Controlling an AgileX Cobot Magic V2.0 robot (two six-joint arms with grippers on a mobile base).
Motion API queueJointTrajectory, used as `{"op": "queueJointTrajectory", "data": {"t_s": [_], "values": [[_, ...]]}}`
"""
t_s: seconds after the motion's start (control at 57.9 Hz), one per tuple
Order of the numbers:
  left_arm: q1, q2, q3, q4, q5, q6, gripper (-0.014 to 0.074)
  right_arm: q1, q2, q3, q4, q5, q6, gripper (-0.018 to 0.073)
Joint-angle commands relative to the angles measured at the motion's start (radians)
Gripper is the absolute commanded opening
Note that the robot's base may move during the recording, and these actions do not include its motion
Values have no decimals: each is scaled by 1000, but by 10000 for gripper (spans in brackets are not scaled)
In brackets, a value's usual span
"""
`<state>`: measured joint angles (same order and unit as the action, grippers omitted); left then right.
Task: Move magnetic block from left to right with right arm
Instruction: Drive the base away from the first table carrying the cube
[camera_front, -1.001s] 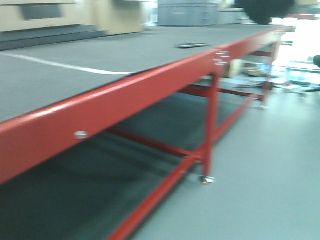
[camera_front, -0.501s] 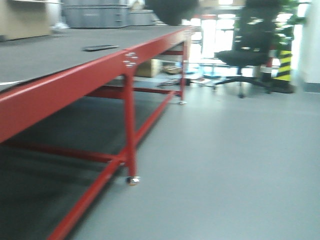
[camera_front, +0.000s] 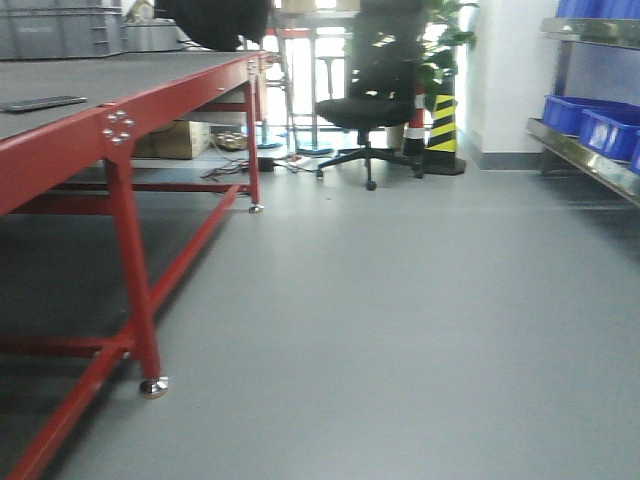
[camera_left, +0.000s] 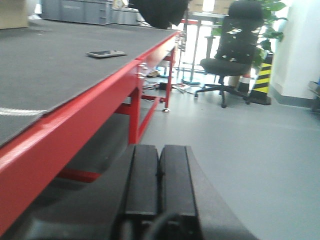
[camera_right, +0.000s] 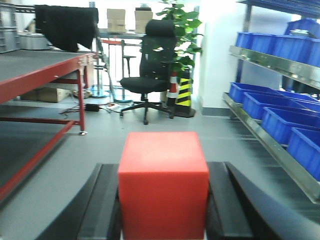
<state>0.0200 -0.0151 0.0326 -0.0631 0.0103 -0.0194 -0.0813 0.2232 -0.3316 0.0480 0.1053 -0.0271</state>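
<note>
The magnetic block (camera_right: 163, 185), a plain red cube, fills the lower middle of the right wrist view. My right gripper (camera_right: 163, 192) is shut on it, one black finger pressed against each side. It hangs in the air above the grey floor, away from the table. My left gripper (camera_left: 159, 182) is shut with nothing between its two black fingers, which touch along their length. It hovers just off the red table edge (camera_left: 75, 117). Neither gripper nor the block shows in the front view.
A long red-framed table (camera_front: 110, 125) with a dark top runs along the left, a phone (camera_left: 105, 53) lying on it. A black office chair (camera_front: 368, 95) and striped cone (camera_front: 441, 125) stand ahead. Blue bins (camera_right: 280, 107) on metal shelving line the right wall.
The front view has swung to the right: the table has slid to the left edge, and the open floor, chair and shelving have come into sight.
</note>
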Motion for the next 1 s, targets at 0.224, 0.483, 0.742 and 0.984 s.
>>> {"op": "queueJointTrajectory", "data": {"t_s": [0.224,0.483,0.742,0.984], "values": [[-6,-9,7,-7,-92,-4,-117,-6,9,-28,-2,-96,-9,274],[-6,-9,7,-7,-92,-4,-117,-6,9,-28,-2,-96,-9,274],[-6,-9,7,-7,-92,-4,-117,-6,9,-28,-2,-96,-9,274],[-6,-9,7,-7,-92,-4,-117,-6,9,-28,-2,-96,-9,274]]}}
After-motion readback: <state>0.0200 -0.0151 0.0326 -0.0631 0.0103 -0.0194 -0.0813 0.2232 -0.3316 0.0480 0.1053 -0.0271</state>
